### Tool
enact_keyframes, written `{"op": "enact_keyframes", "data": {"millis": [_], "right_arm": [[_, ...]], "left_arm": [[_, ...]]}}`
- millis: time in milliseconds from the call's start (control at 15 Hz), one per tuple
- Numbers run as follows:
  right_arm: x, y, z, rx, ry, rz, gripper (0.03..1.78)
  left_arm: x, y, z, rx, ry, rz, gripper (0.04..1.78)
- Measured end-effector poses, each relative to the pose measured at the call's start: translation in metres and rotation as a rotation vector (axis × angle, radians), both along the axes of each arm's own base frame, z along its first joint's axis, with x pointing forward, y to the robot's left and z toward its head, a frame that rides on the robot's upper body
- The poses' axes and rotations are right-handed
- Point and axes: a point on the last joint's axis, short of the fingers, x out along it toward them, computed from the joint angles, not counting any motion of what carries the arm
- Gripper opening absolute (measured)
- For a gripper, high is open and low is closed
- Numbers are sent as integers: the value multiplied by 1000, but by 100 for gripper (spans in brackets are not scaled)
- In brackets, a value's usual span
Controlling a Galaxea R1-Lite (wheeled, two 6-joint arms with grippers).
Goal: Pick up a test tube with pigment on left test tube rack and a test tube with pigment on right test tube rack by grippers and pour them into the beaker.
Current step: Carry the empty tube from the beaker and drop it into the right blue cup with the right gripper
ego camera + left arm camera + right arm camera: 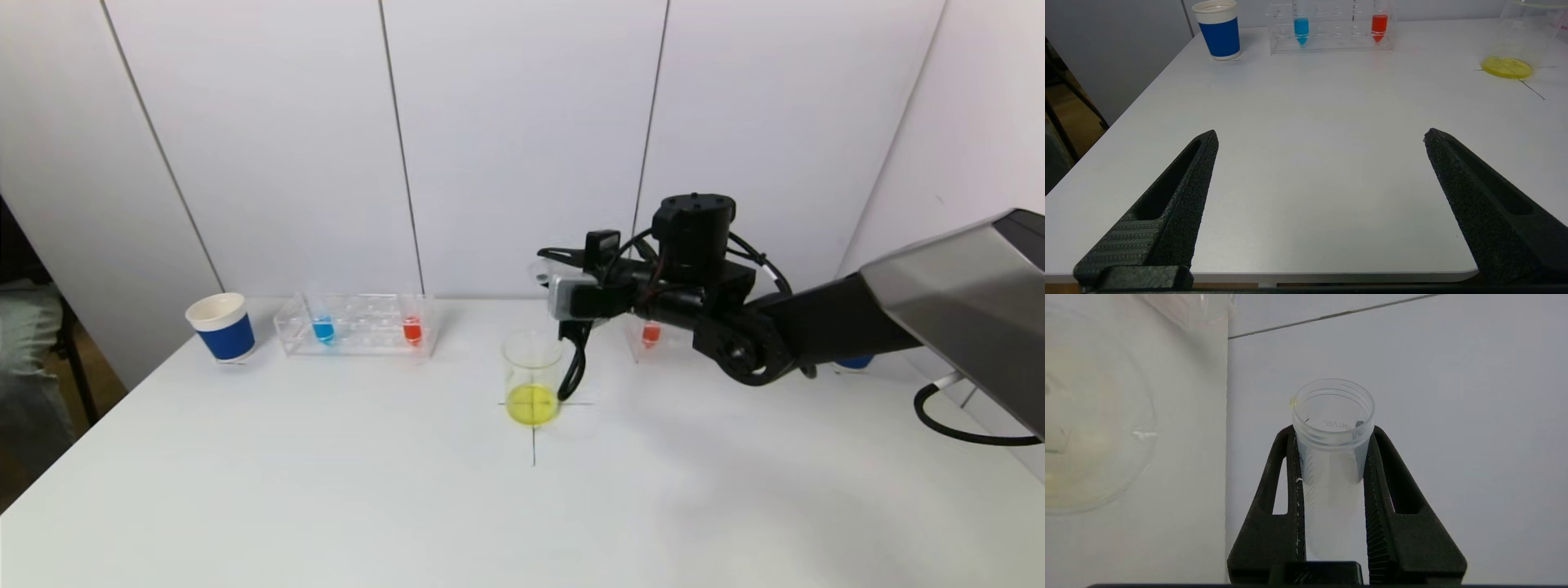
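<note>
- Left gripper point(1319, 139) is sitting nearest, high over the front edge of the table point(326, 506), jaws spread wide, holding nothing. It is not showing in the head view, so it looks parked.
- Beaker point(533, 377) is standing upright on the crosshair mark mid-table, a yellow pool lying in its bottom.
- Right gripper point(1331, 428) is hovering just behind and above the beaker's rim, fingers clamping the test tube point(1333, 416) just below its threaded mouth.
- That tube is looking clear inside, only a faint yellow trace at the lip; judging its pour done or nearly done.
- Tube's long axis is lying close to horizontal, mouth pointing toward the robot's left, at or just past the beaker's far rim; exact overlap I cannot tell.
- Right rack point(653, 336) is sitting behind the right arm, mostly hidden, one red tube showing in it.
- Left rack point(359, 325) is standing farther off toward the left rear, blue tube point(323, 328) and red tube point(412, 329) upright in it.
- Key relation for the next move: the left rack lies ahead of the left gripper, across the table, so that arm is the nearer one for it; tube axes are vertical, calling for a side-on grasp.
- Paper cup point(221, 327) is standing just left of that rack.
</note>
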Motion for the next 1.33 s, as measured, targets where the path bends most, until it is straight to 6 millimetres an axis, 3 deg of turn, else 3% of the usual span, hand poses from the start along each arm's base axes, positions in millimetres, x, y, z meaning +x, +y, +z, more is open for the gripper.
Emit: {"op": "enact_keyframes", "data": {"millis": [333, 733, 1067, 1333], "right_arm": [[-6, 7, 18, 284, 249, -91, 47], [-26, 9, 59, 653, 506, -192, 47], [-29, -7, 98, 861, 547, -345, 47], [-33, -41, 122, 962, 625, -468, 47]], "left_arm": [[0, 0, 0, 0, 0, 0, 176], [0, 0, 0, 0, 0, 0, 176], [0, 0, 0, 0, 0, 0, 176], [0, 0, 0, 0, 0, 0, 176]]}}
